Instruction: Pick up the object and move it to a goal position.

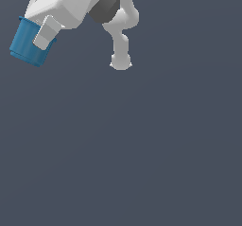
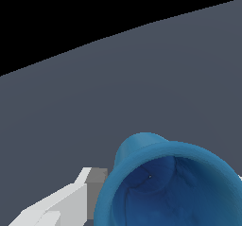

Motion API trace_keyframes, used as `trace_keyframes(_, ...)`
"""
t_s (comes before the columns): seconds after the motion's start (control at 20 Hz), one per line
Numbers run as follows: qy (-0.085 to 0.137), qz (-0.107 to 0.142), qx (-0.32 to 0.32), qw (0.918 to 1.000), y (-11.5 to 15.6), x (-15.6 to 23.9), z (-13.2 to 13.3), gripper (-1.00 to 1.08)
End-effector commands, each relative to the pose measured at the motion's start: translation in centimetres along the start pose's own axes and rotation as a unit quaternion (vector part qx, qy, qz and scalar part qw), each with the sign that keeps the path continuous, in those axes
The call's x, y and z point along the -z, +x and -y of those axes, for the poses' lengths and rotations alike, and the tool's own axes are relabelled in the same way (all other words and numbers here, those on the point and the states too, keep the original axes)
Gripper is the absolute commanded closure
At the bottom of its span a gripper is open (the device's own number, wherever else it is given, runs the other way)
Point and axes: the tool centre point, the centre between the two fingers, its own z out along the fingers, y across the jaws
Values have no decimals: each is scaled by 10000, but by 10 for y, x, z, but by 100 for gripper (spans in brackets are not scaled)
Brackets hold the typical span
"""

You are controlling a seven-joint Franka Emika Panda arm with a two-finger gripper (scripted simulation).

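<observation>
The blue cup-like object [image 1: 29, 43] is at the exterior view's upper left, tilted and lifted off the grey floor. My white gripper [image 1: 40, 39] is shut on it, one finger [image 1: 46, 32] lying across its side. The other finger is hidden behind the cup. In the wrist view the cup [image 2: 165, 182] fills the near part of the picture with its hollow inside facing the camera, and one white finger [image 2: 71, 196] presses against its wall.
The arm's white links and base [image 1: 120, 62] stand at the exterior view's upper middle. A plain dark grey floor [image 1: 142, 149] spreads under everything. No goal marker shows in either view.
</observation>
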Motion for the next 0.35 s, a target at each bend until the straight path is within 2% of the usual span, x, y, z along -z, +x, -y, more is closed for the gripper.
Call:
trace_keyframes(0.0, 2, -41, -19, 10000, 3, 3, 0, 108)
trace_keyframes(0.3, 0, -53, -21, 10000, 4, 4, 1, 108)
